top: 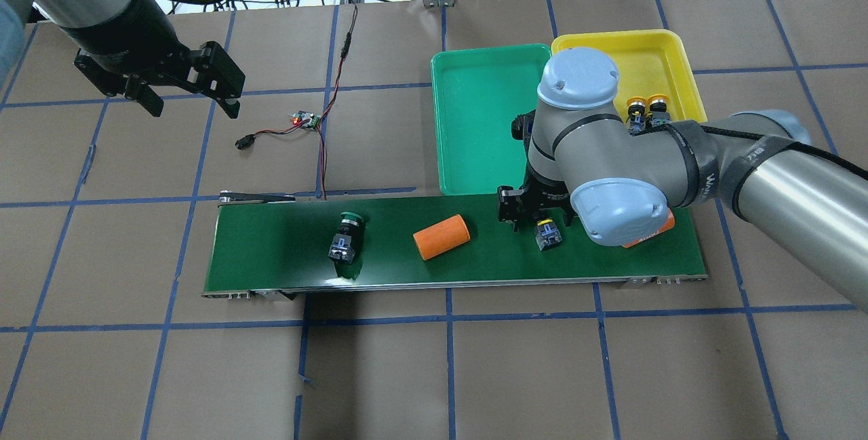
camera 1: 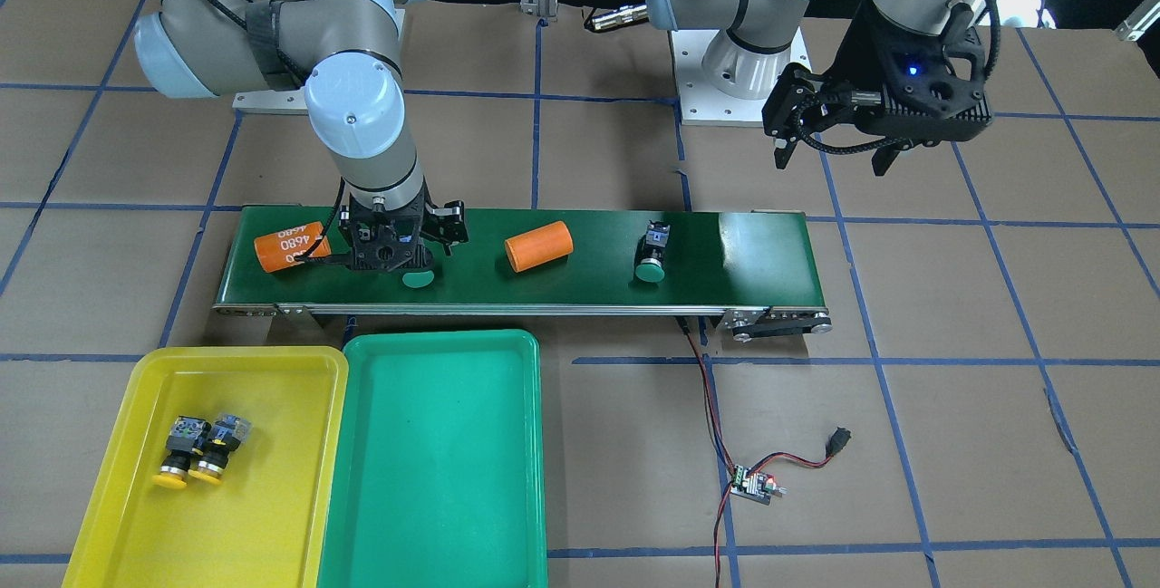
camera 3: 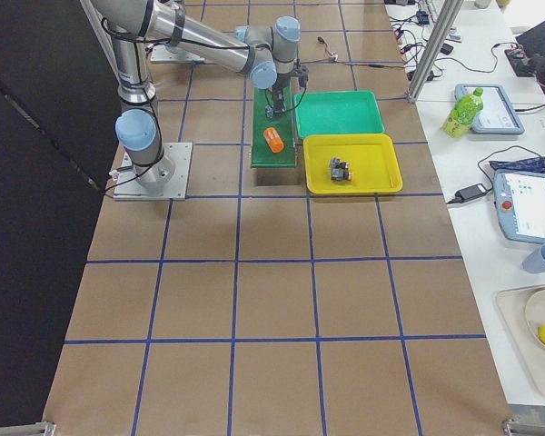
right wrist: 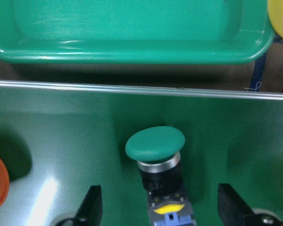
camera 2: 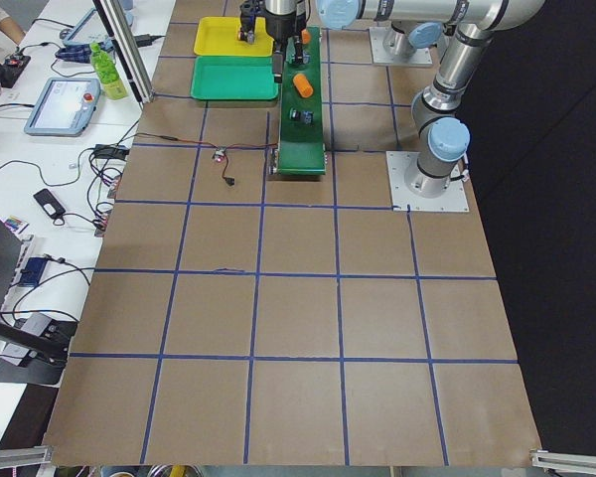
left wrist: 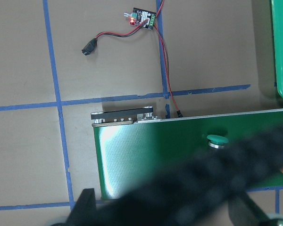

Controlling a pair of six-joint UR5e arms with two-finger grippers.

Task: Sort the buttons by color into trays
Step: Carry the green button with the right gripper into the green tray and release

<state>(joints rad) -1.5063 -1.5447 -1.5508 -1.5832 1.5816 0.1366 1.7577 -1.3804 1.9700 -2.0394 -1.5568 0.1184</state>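
Observation:
One green button (right wrist: 155,143) lies on its side on the conveyor belt (camera 1: 770,253), cap toward the green tray (camera 1: 435,461). My right gripper (right wrist: 160,212) is lowered around it and open, one finger on each side, clear of its body. The same button (camera 1: 418,279) peeks out below that gripper (camera 1: 399,257). A second green button (camera 1: 652,253) lies further along the belt. Two yellow buttons (camera 1: 186,450) (camera 1: 220,448) lie in the yellow tray (camera 1: 254,515). Nothing lies in the green tray. My left gripper (camera 1: 832,158) hangs open and empty over bare table.
Two orange cylinders lie on the belt: one (camera 1: 538,246) between the green buttons, one marked 4680 (camera 1: 288,246) right beside my right gripper. A small controller board (camera 1: 752,484) with red and black wires lies on the table near the belt's end.

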